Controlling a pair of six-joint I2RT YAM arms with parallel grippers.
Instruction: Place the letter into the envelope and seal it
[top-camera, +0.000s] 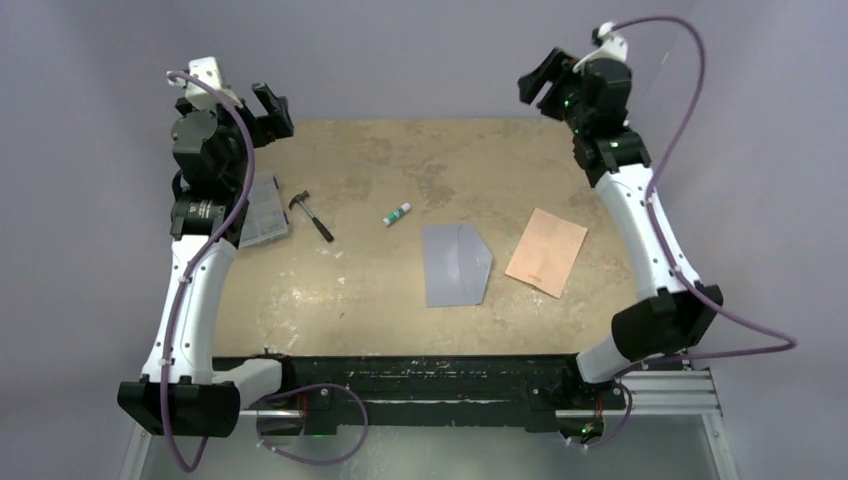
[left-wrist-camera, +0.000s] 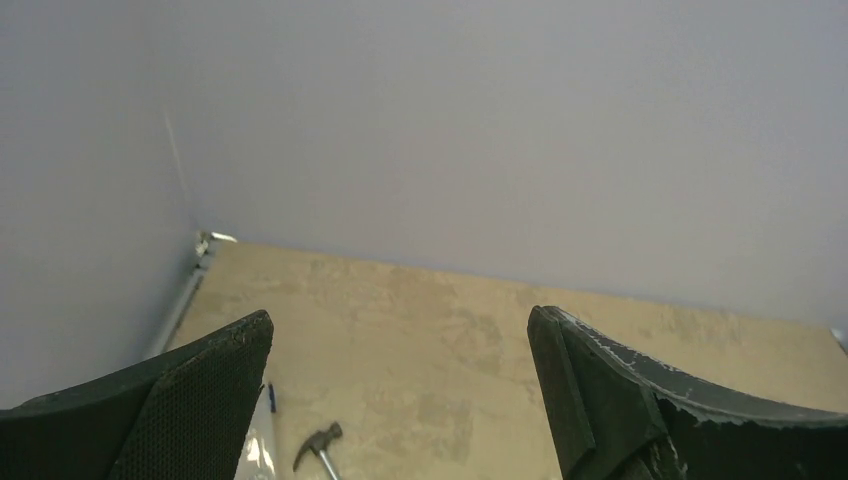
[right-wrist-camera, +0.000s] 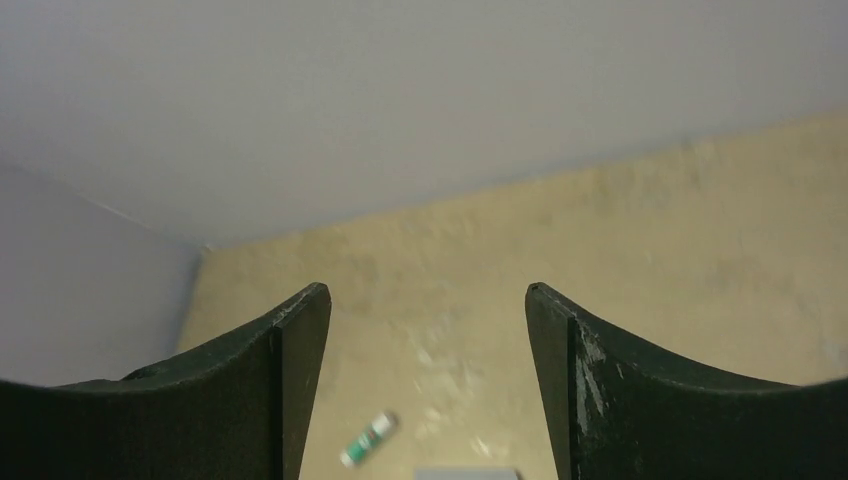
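Two grippers hang spread and empty: left gripper (top-camera: 272, 112) far left over the surface (top-camera: 380, 170), right gripper (top-camera: 540, 82) far right. The envelope (top-camera: 456, 265) lies flat near the middle, the letter (top-camera: 546, 252) just right of it, apart. We fear the thin letter may slide or crease when pinched flat.

arms (top-camera: 185, 300): white links, black joints | cables (top-camera: 762, 328): purple | end effectors (left-wrist-camera: 400, 313) (right-wrist-camera: 426, 288): black

My left gripper (top-camera: 273, 112) raised above table (top-camera: 380, 290) far-left corner, jaws wide, empty; my right gripper (top-camera: 541, 82) above far-right corner, jaws parted, empty.
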